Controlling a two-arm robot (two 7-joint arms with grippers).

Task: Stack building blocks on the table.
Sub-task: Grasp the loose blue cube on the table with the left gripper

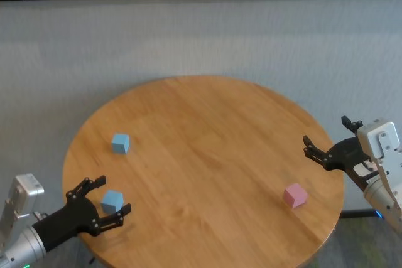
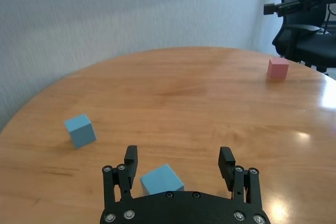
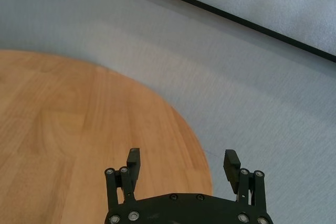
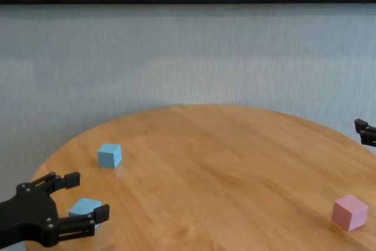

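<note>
At the near left of the table (image 1: 207, 130), I have my left gripper (image 1: 108, 200) released, its fingers either side of the near blue block (image 1: 112, 201); the right gripper (image 1: 325, 149) waits open.

Three little blocks sit apart on the round wooden table (image 1: 207, 130), none stacked. One light blue block (image 1: 112, 201) sits near my left edge, between my open left fingers (image 1: 94, 183). The other blue block (image 1: 120, 143) sits farther back. The pink block (image 1: 294, 195) sits far right.

Blk office chair (image 2: 307, 45), grey carpet (image 1: 251, 36).
</note>
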